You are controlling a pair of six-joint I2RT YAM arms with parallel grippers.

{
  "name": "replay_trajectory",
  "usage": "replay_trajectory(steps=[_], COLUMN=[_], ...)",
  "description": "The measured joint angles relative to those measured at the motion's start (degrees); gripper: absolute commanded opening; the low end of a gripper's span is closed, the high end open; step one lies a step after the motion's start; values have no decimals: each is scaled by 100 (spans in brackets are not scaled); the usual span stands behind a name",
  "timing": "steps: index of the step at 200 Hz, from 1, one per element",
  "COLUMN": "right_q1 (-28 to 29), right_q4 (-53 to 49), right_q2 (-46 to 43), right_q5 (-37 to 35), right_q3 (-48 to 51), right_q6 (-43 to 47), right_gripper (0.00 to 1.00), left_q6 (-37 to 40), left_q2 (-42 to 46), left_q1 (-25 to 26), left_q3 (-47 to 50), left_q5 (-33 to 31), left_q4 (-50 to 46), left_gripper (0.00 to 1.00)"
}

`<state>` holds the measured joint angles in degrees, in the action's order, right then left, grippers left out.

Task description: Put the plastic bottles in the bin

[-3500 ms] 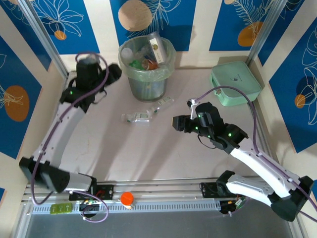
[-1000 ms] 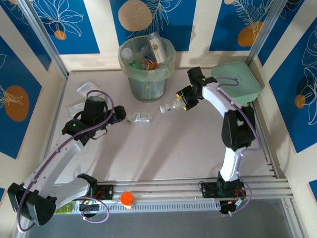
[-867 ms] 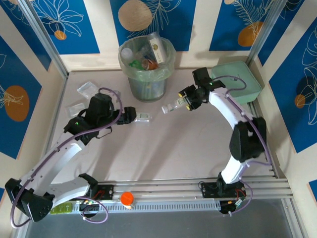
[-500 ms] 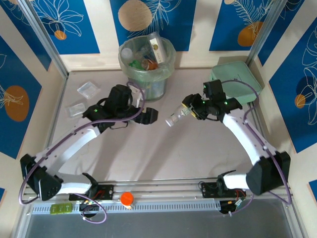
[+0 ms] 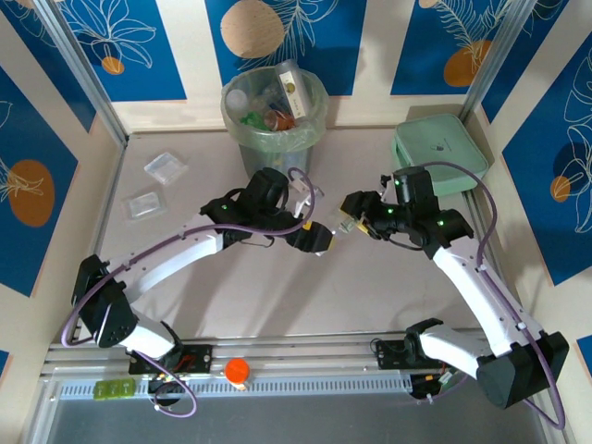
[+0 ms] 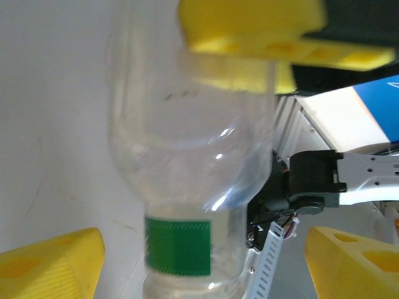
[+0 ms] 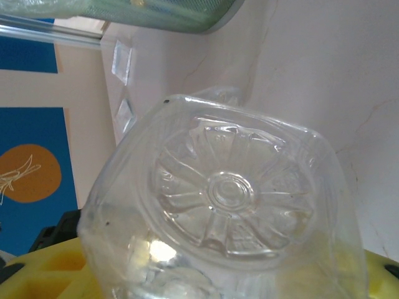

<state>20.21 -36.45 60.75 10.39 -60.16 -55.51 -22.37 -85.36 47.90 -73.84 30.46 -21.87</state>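
— How far along?

— Well along, judging by the bin point(image 5: 275, 162) at 12 o'clock on the counter point(image 5: 305, 296). Can count several bottles point(image 5: 264, 102) piled inside already, clear, green and red-labelled among them.

— And left to do?

— At least one clear bottle point(image 5: 335, 227) to go. Hangs above mid-counter, at roughly 5 o'clock from the bin and well apart from it.

— Held how?

— Clamped near its base end in the jaws of the right arm point(image 5: 467, 277). Shows up base-on from the right wrist, ribbed bottom toward the lens. Points its green-labelled end toward about 8 o'clock.

— And the other side?

— Wide open, the jaws of the left arm point(image 5: 185, 248), with a yellow finger point(image 6: 53, 265) either side of that labelled end. Not gripping anything, going by the left wrist view.

— A hand-over, then?

— Reads that way, though only as a guess. Would then call for closing on the bottle, letting go on the right, and a carry up toward 11 o'clock to drop it over the rim.

— Anything else loose?

— Cannot tell, with part of the counter hidden under the left arm. Can leave alone the two flat trays point(image 5: 165, 166) at 10 o'clock and the mint box point(image 5: 444, 153) at 2 o'clock; no bottles, those.
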Motion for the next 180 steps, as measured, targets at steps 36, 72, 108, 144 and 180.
replay_trajectory(steps=[36, 72, 108, 144, 180], right_q1=[225, 323, 354, 365, 382], right_q4=[87, 315, 496, 560, 544], right_q2=[22, 22, 15, 2, -28], right_q5=[120, 212, 273, 249, 177], right_q3=[20, 48, 129, 146, 142], right_q6=[-22, -151, -304, -326, -339], right_gripper=[52, 52, 52, 52, 81], left_q6=[-50, -208, -398, -433, -450], left_q2=[-122, -330, -365, -365, -365], left_q1=[7, 42, 59, 46, 46], left_q3=[-2, -4, -4, -4, -4], left_q5=[68, 92, 61, -28, -48], left_q4=[352, 608, 750, 772, 822], left_gripper=[85, 82, 67, 53, 50])
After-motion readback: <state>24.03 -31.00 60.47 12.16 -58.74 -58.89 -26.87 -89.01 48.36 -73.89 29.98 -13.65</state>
